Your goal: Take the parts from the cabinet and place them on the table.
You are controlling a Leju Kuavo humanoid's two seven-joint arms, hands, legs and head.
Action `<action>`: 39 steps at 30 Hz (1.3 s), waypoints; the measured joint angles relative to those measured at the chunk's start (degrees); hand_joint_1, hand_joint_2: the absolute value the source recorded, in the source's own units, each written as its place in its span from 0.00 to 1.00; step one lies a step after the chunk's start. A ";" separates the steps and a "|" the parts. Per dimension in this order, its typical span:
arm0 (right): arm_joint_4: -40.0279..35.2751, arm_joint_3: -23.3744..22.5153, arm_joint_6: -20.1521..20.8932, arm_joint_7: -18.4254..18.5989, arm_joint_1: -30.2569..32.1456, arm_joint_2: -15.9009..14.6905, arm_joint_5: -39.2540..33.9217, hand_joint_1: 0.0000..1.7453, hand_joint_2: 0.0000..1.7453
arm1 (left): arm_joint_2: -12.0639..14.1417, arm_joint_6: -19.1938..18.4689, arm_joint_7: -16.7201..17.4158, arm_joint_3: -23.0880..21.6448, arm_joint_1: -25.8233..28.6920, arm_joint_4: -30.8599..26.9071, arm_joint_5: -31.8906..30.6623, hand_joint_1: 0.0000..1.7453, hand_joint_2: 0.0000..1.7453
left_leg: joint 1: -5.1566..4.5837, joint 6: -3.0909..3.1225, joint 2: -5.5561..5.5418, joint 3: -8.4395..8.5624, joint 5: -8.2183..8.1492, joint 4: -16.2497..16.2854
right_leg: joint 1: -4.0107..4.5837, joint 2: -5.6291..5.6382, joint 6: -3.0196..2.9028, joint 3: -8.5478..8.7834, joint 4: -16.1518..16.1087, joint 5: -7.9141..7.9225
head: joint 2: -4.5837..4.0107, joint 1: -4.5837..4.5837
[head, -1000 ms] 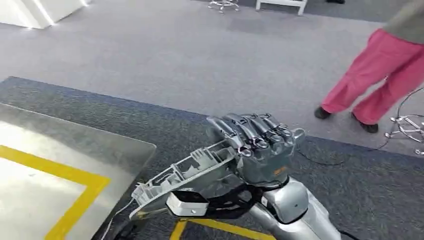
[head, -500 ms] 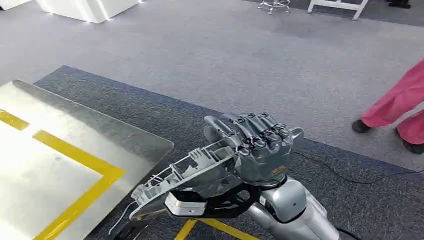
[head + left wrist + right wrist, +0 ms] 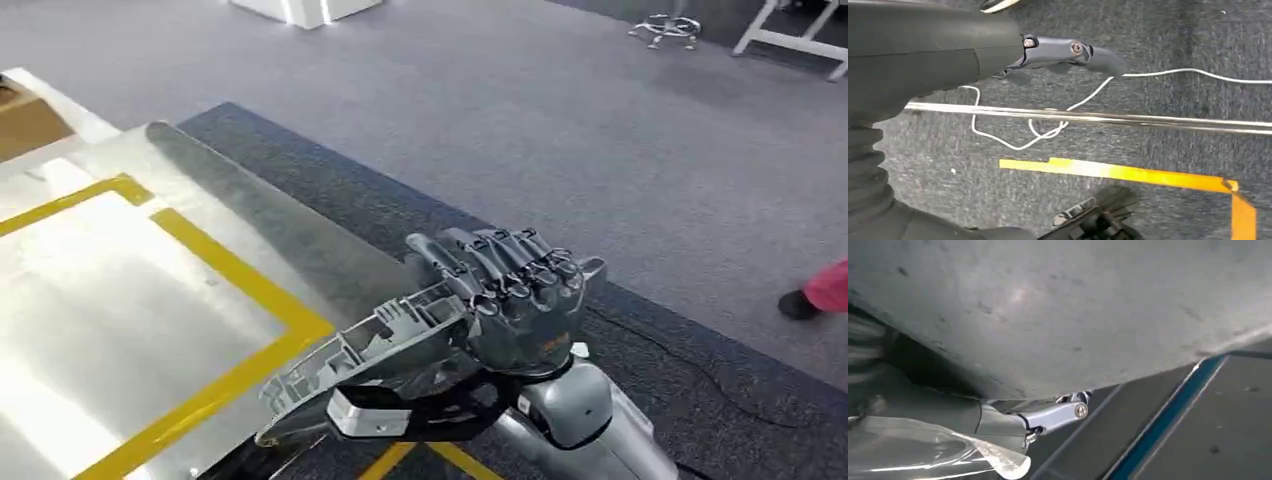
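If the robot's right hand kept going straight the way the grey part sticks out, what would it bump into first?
Probably the shiny table. The right hand grips the grey part, whose far end points toward the table's yellow line. The height gap is unclear, so it might pass above.

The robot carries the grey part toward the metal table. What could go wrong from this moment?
1. The long grey ribbed plastic part sticks out far from the right hand gripping one end; it might tilt or slip.
2. Its free end could strike the shiny metal table edge.
3. A white cable on the carpet could snag a foot.
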 joint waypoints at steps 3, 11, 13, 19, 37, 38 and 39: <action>0.00 0.07 0.00 0.00 0.05 0.00 0.00 1.00 1.00 | 0.02 -0.09 0.02 -0.41 0.18 0.00 0.00 0.00 1.00 | -0.05 -0.01 -2.53 0.07 -0.01 0.11 | 0.03 0.21 -0.12 -2.89 3.17 1.31 | 0.00 0.00; 0.02 0.17 0.02 -0.02 -0.12 0.00 0.02 1.00 1.00 | -0.02 -0.15 0.04 -0.74 0.42 0.00 0.00 0.00 1.00 | 0.56 -2.33 -8.41 -1.01 0.20 0.52 | -0.64 4.54 -1.30 4.76 -13.24 8.33 | 0.00 -0.22; 0.00 0.15 0.02 -0.02 -0.12 0.00 0.00 1.00 1.00 | -0.02 -0.15 0.07 -0.76 0.35 0.00 0.00 0.00 1.00 | 0.10 -2.86 -2.08 -2.06 -1.80 3.06 | -0.62 2.67 -2.25 5.43 -13.90 8.36 | 0.00 -0.94; 0.00 0.13 0.02 -0.04 -0.02 0.00 0.02 1.00 1.00 | 0.11 -0.15 0.09 -0.81 0.35 0.00 0.00 0.00 1.00 | 0.60 -3.82 0.46 -7.51 -4.90 15.07 | -0.34 -2.69 -2.66 6.19 -13.84 7.58 | 0.00 -0.98; 0.02 0.37 -0.02 0.11 -0.06 -0.04 0.00 1.00 1.00 | 0.13 -0.15 0.70 -3.34 0.26 -0.02 1.73 0.00 1.00 | 0.37 -0.75 -4.99 0.44 -0.13 -0.05 | -0.57 3.44 -0.26 3.75 -11.93 9.16 | 0.00 -0.07; 0.02 0.37 -0.02 0.11 -0.06 -0.04 0.00 1.00 1.00 | 0.13 -0.15 0.72 -3.50 0.15 -0.04 1.73 0.00 1.00 | 0.13 -1.16 -5.55 0.06 -0.12 0.25 | -0.78 5.35 -0.43 4.47 -12.87 8.25 | 0.00 -0.13; 0.02 0.35 -0.02 0.15 -0.09 -0.04 -0.02 1.00 1.00 | 0.18 -0.15 0.72 -3.56 0.10 -0.04 1.73 0.00 1.00 | 0.30 -1.39 -6.14 -0.42 0.02 0.47 | -0.78 4.90 -0.63 4.99 -13.31 8.12 | 0.00 -0.11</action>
